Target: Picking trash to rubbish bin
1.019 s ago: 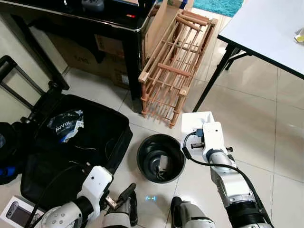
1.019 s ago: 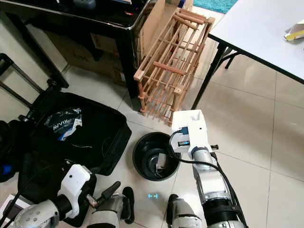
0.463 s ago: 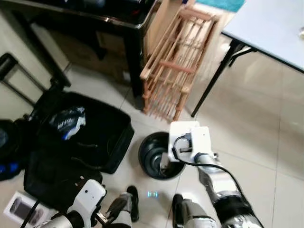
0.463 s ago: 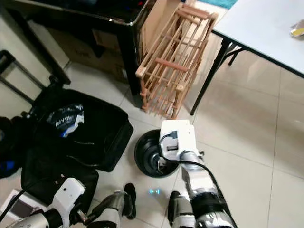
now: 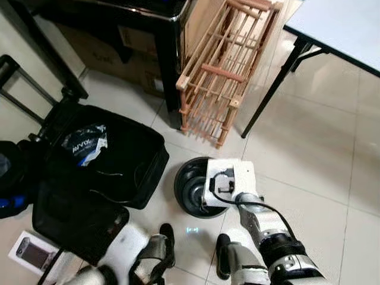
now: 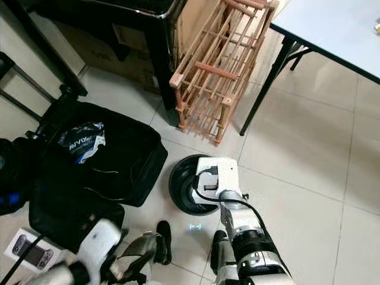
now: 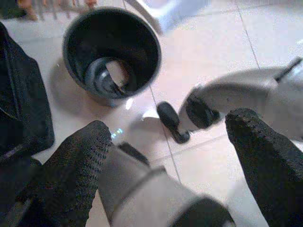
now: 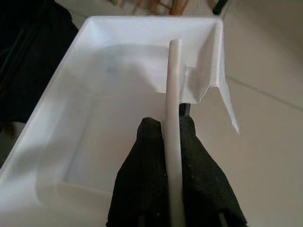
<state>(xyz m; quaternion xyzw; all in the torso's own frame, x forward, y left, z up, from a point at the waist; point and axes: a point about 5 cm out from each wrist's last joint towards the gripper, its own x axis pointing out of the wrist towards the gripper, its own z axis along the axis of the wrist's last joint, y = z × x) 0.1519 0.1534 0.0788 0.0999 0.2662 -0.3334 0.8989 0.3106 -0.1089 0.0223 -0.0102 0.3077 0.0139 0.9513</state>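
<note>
Suitcase [image 5: 107,160]: laid open on the floor, left of the bin.
Left gripper [image 7: 170,156]: held low and idle, fingers spread, nothing between them.
Bin [image 5: 189,189]: set upright on the tiles, mouth open to receive trash.
Tray [image 8: 118,94]: white; its wall is pinched between the closed jaws and carried over the bin's right rim, seemingly for dropping in.
Right gripper [image 8: 173,156]: clamped on the tray's edge.

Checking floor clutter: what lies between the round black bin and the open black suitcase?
Bare tile floor separates round black bin from open black suitcase, per left eye view.
</note>
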